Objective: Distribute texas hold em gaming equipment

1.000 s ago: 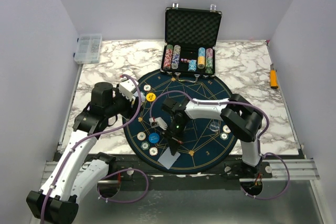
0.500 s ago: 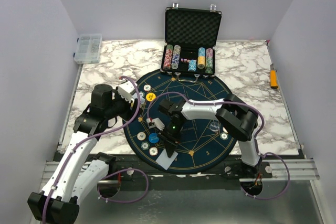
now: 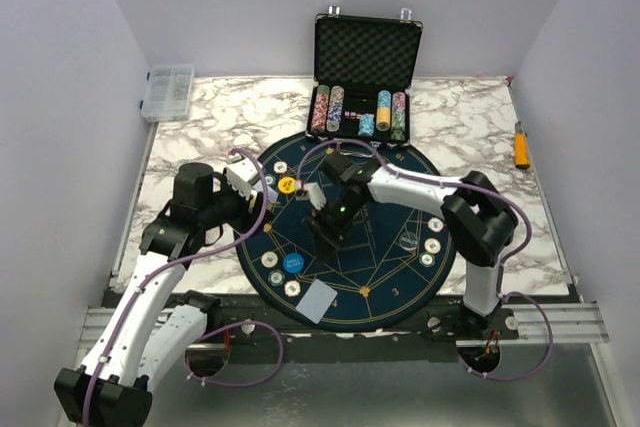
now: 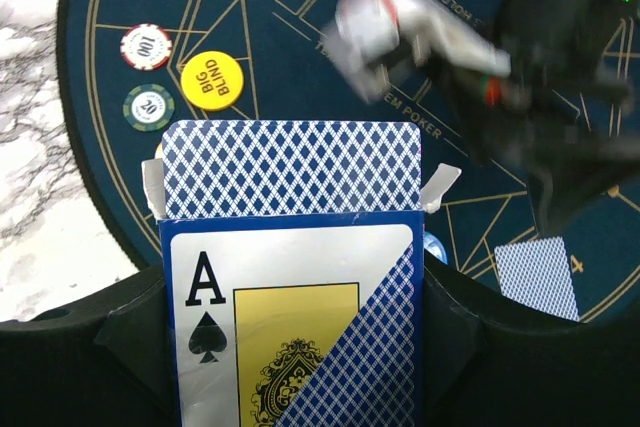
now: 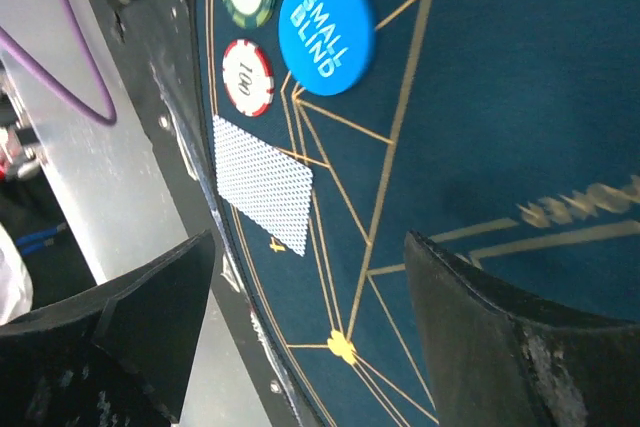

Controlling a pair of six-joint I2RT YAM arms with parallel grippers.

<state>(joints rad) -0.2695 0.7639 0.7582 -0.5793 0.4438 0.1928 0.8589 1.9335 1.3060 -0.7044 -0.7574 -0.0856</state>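
Observation:
A blue card box [image 4: 290,297] with an ace of spades on its front sits between the fingers of my left gripper [image 3: 250,185], which is shut on it; patterned card backs [image 4: 290,167] stick out of its top. One card [image 3: 318,300] lies face down at the near edge of the round mat [image 3: 380,277]. My right gripper [image 3: 328,235] hangs open and empty above the mat's middle, apart from that card [image 5: 262,187]. The blue small blind disc [image 5: 326,31] and two chips [image 5: 248,77] lie near the card. The yellow big blind disc [image 4: 212,79] lies at the far left.
An open black case [image 3: 366,47] with rows of chips stands behind the mat. A clear compartment box [image 3: 168,92] is at the far left corner, an orange tool [image 3: 521,147] at the right edge. More chips [image 3: 430,252] and a clear disc [image 3: 407,240] lie on the mat's right.
My right gripper opened, let go of the card at the mat's near edge, and drew back up toward the mat's middle. The left arm with the card box hardly moved.

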